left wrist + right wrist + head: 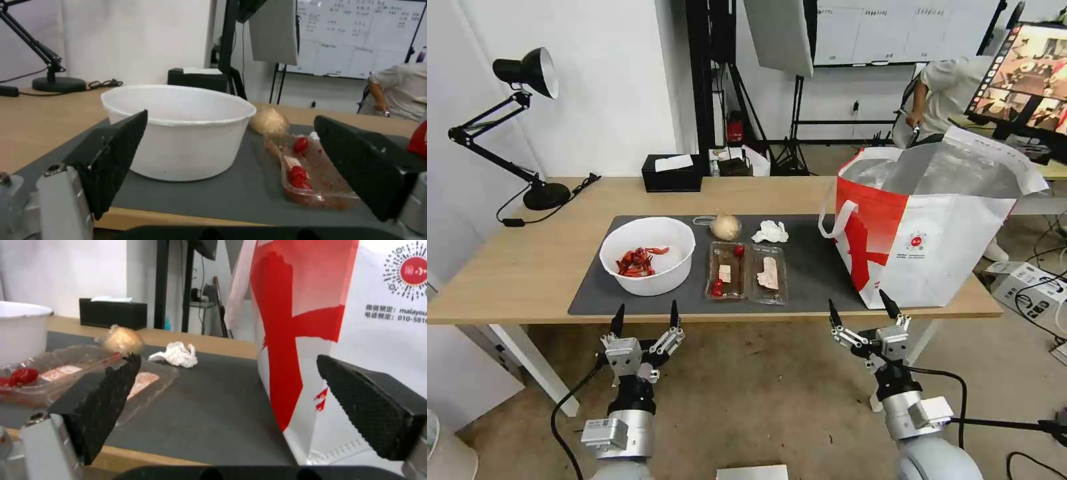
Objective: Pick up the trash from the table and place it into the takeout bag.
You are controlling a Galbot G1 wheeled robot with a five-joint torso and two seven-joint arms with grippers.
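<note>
Spread along the long light-wood tabletop (520,267) on white legs is a dark grey rectangular mat (814,267), and all the trash is sitting on it. Both arms are hanging in front of the near edge, above the surface, holding nothing. The left gripper (646,317) is waiting with its black fingers spread wide, directly in front of the white round bowl of red crayfish shells (648,255), which in the left wrist view is framed between the two fingertips and lying straight ahead. The right gripper (860,310), equally spread, is facing the near left corner of the large boxy red-and-white takeout bag with silver foil lining (924,230), which is standing open at the right end of the mat. Between the bowl and the bag, the clear two-part plastic tray of food scraps (748,272) is lying with its long side running front to back, roughly midway between the arms. Beyond it are resting the beige onion-like ball (726,227) and the crumpled white tissue (771,232). Judging by position, the left arm is nearer the bowl and the right arm is nearer the bag.
</note>
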